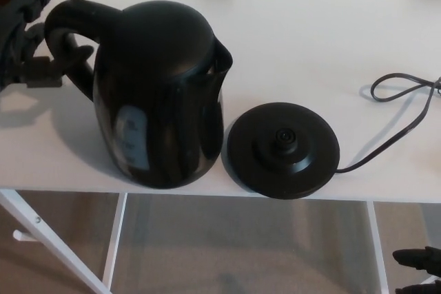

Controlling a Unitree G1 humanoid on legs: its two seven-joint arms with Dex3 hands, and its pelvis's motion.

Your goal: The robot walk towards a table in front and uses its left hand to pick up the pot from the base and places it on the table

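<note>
The pot (162, 101) is standing on the counter (310, 39) just right of the left hand (27, 39), its handle (72, 13) being met by that hand; clamped or loose cannot be told. The base (284, 149) is lying further right.

Was a white surface (331, 39); carried a black pot (162, 94) upright near its front edge, a round black base (284, 149) just beside it on the right, and a dark cord (403, 133) looping rightward.

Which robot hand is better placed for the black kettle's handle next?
Left. The left robot hand is beside the curved handle of the black plastic kettle; the right robot hand hangs low, below the edge of the white table.
</note>
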